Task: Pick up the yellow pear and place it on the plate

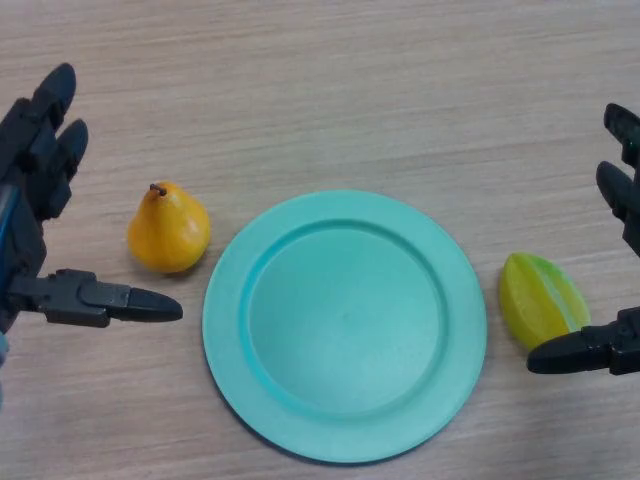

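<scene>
The yellow pear [168, 229] stands upright on the table [330, 90], just left of the empty plate [345, 325]; the left hand [40, 190] is spread open beside it, holding nothing. It looks smooth, rigid and light, probably slippery; a grip round its wide lower belly seems safest; the right hand [615, 300] rests open near a green-yellow fruit [541, 299].
</scene>
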### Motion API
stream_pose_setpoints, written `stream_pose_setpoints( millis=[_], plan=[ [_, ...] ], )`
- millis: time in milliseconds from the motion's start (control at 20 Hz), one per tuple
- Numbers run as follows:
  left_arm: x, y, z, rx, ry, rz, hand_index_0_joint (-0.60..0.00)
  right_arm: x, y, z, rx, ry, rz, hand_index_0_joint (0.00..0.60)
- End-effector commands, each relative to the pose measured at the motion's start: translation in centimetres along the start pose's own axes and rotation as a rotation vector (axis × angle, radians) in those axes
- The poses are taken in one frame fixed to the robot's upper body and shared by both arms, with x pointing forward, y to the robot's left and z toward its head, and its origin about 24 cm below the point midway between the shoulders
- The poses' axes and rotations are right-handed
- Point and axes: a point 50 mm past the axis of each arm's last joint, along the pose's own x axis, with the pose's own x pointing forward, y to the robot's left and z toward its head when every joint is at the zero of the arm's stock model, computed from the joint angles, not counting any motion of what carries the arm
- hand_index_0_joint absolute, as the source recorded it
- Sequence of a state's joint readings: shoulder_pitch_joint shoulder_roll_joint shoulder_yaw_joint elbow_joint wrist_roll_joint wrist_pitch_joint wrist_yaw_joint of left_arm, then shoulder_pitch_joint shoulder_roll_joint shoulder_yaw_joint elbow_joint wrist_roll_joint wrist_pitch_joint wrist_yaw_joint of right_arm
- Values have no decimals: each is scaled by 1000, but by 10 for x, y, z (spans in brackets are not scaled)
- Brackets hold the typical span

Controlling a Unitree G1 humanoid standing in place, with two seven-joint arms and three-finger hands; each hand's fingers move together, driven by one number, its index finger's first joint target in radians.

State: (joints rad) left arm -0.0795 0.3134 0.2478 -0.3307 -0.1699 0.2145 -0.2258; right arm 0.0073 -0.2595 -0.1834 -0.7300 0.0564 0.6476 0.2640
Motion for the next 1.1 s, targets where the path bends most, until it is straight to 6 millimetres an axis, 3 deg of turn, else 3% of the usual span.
stream_pose_setpoints(
  millis=[50, 400, 700, 1100],
  plan=[
    [1, 14, 36, 100, -230, 64, 0, -8, -15, 32, -92, -205, -67, 0],
    [2, 14, 33, 133, -230, 70, 0, -8, -16, 35, -104, -232, -70, 0],
    [20, 24, 22, 205, -239, 126, 0, -10, -18, 32, -68, -216, -73, 0],
    [51, 19, -24, 198, -144, 136, 0, -11, -19, 30, -61, -224, -89, 0]
  ],
)
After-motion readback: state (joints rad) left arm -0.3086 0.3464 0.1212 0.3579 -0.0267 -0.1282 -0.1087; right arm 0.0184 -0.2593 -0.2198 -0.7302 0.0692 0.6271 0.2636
